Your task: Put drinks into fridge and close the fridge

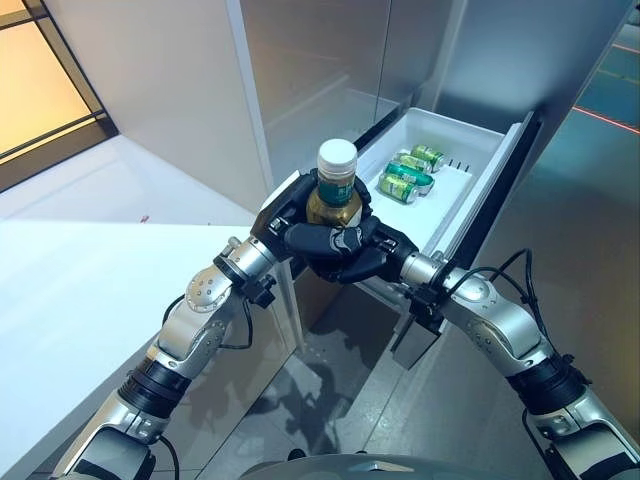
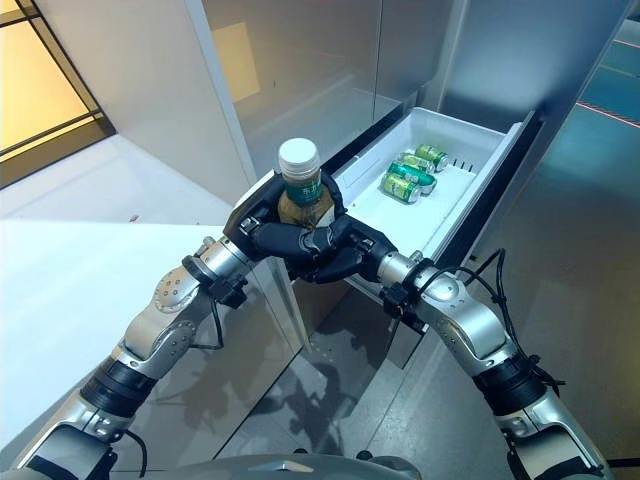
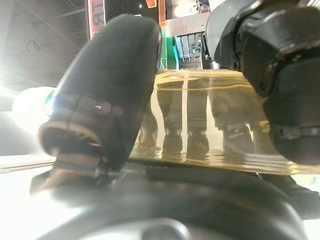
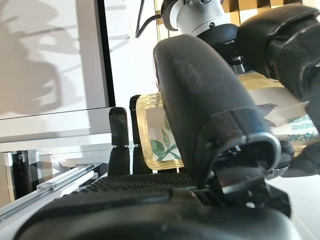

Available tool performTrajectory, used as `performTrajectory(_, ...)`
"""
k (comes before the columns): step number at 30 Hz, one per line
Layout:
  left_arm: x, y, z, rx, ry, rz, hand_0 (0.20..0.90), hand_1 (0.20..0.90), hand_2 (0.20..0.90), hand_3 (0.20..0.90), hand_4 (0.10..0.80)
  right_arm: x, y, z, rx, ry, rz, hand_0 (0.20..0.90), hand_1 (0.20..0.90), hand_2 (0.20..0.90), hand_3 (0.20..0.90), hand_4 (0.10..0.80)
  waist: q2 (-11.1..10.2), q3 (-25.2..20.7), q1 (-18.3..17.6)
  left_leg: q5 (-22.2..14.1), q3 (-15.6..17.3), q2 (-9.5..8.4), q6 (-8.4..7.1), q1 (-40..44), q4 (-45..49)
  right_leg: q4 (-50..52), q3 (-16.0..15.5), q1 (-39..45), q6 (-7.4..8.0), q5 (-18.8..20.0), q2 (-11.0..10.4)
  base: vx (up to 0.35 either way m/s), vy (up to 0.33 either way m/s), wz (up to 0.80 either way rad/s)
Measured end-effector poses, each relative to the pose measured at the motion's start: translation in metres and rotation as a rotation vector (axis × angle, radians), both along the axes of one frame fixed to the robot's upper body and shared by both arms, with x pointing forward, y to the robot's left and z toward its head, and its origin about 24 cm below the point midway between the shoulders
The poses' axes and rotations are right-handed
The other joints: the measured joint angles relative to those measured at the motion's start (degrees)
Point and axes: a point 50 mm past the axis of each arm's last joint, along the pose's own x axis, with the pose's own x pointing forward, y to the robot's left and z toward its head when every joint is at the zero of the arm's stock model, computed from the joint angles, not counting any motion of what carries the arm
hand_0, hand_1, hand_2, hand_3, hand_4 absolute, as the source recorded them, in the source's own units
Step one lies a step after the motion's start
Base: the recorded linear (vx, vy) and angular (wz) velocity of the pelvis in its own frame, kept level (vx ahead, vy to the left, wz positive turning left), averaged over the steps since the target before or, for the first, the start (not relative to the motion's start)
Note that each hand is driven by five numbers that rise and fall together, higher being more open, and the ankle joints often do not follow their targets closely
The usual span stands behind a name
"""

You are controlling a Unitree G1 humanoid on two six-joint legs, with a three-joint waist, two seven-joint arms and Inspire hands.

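Note:
A bottle (image 1: pixel 335 186) with a white cap and golden liquid stands upright between my two hands, held just in front of the open white fridge drawer (image 1: pixel 478 152). My left hand (image 1: pixel 288 203) is curled round it from the left, and my right hand (image 1: pixel 362 252) is curled round its lower part from the right. The bottle also shows in the left wrist view (image 3: pixel 200 125) and in the right wrist view (image 4: pixel 155 135). Green cans (image 1: pixel 407 173) lie in the drawer's far part.
The drawer juts out from a tall steel fridge front (image 1: pixel 320 70). A white counter (image 1: pixel 70 290) lies at the left. The grey floor (image 1: pixel 330 400) shows below the drawer.

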Motion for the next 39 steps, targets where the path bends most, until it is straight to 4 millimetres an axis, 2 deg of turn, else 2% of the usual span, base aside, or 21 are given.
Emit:
performTrajectory(4,0.003,-0.001,0.001,0.014,-0.002,-0.013,0.324,0.324,0.324,0.227,0.127,0.0,0.0,0.0,0.0,0.0,-0.012,0.3,0.3,0.3,0.2,0.1,0.0,0.0,-0.3,0.0,0.0,0.02,0.0,0.0,0.0,0.0,0.0,0.0,-0.01,0.0,0.0,0.0,0.0,0.0)
performTrajectory(7,0.005,-0.001,0.002,0.024,-0.001,-0.023,0.521,0.521,0.521,0.458,0.358,0.001,-0.001,0.0,0.0,0.001,-0.021,0.3,0.3,0.3,0.2,0.1,0.0,0.0,-0.4,0.0,0.2,0.02,0.0,0.1,0.0,0.0,0.2,0.0,-0.01,0.1,0.0,0.002,0.0,-0.01)
performTrajectory(8,0.005,-0.001,0.001,0.025,0.0,-0.024,0.766,0.766,0.766,0.744,0.644,0.001,-0.001,-0.001,0.0,0.001,-0.021,0.3,0.3,0.3,0.2,0.1,0.0,0.0,-0.4,0.0,0.2,0.02,0.0,0.1,0.0,0.0,0.2,0.0,-0.01,0.1,0.0,0.0,0.0,0.0)
performTrajectory(9,0.005,-0.001,0.001,0.025,0.002,-0.024,0.9,0.9,0.9,0.9,0.8,0.001,-0.001,-0.001,-0.001,0.003,-0.023,0.3,0.3,0.3,0.2,0.1,0.0,0.0,-0.5,0.0,0.3,0.03,0.0,0.1,0.0,0.0,0.2,0.0,-0.01,0.1,0.0,0.0,0.0,0.0)
performTrajectory(17,0.005,-0.002,0.002,0.009,-0.006,-0.015,0.9,0.9,0.9,0.9,0.8,0.003,-0.002,-0.003,0.005,0.012,-0.052,0.3,0.3,0.3,0.2,0.1,0.0,0.0,-0.4,0.0,0.6,0.05,0.0,0.1,0.0,0.0,0.5,-0.1,-0.07,0.1,0.0,0.001,-0.002,-0.01)
performTrajectory(22,0.0,-0.004,0.018,-0.102,-0.154,0.083,0.9,0.9,0.9,0.9,0.8,0.007,-0.007,-0.002,0.028,0.007,-0.154,0.3,0.3,0.3,0.2,0.1,0.0,0.0,-0.3,0.0,0.6,0.06,0.0,0.0,0.0,0.0,0.5,-0.1,-0.09,0.1,0.0,0.0,0.0,0.0)
performTrajectory(27,-0.014,0.007,0.053,-0.34,-0.366,0.23,0.9,0.9,0.9,0.9,0.8,0.019,-0.032,-0.006,-0.034,-0.018,-0.363,0.3,0.3,0.3,0.2,0.1,0.0,0.0,0.1,0.0,0.5,0.04,0.0,-0.3,0.0,0.0,0.5,-0.4,-0.08,0.1,0.0,0.0,0.0,0.0)
performTrajectory(31,-0.021,0.023,0.07,-0.543,-0.448,0.367,0.9,0.9,0.9,0.9,0.8,0.026,-0.055,0.002,-0.055,-0.072,-0.523,0.3,0.3,0.3,0.2,0.1,0.0,0.0,0.2,0.0,0.1,0.05,0.0,-0.4,0.0,0.0,0.5,-0.4,-0.09,0.1,0.1,0.0,0.0,0.0)
performTrajectory(35,-0.021,0.029,0.072,-0.584,-0.45,0.434,0.9,0.9,0.9,0.9,0.8,0.03,-0.072,0.009,-0.058,-0.127,-0.648,0.3,0.3,0.3,0.2,0.1,-0.1,0.0,0.4,0.0,-0.4,0.03,0.01,-0.7,0.0,0.0,0.0,-0.5,-0.09,0.1,0.1,0.015,0.024,0.04)
performTrajectory(39,-0.017,0.024,0.069,-0.538,-0.407,0.377,0.9,0.9,0.9,0.9,0.8,0.033,-0.087,0.004,-0.102,-0.134,-0.735,0.3,0.3,0.3,0.2,0.1,-0.1,0.0,1.8,0.0,-0.9,0.01,0.04,-0.8,0.0,0.0,-0.3,-0.5,-0.09,0.1,0.1,0.022,0.03,0.05)
